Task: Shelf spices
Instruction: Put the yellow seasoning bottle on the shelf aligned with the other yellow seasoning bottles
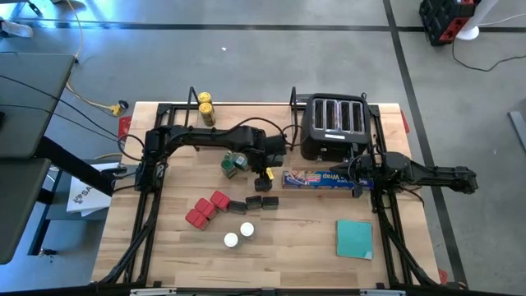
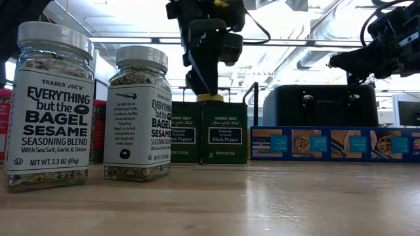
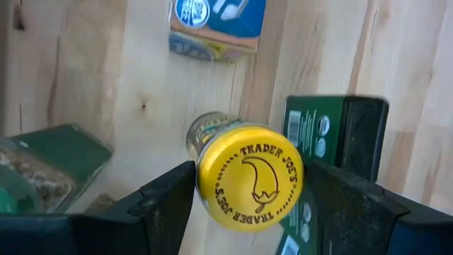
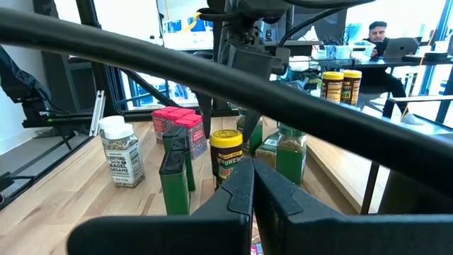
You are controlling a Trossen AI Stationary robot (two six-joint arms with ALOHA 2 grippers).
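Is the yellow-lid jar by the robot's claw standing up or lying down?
Standing up: the jar sits upright, lid on top, between the left end effector fingers.

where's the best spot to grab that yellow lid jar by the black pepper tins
Grip the yellow lid jar across its round lid, coming straight down from above. It stands upright and the lid is its top, clear of the neighbouring black pepper tin. The left gripper already hangs there, jaws open either side.

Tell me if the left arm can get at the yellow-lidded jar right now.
Probably yes: the left gripper is straddling the yellow-lidded jar, one of its fingers on each side, open, nothing between.
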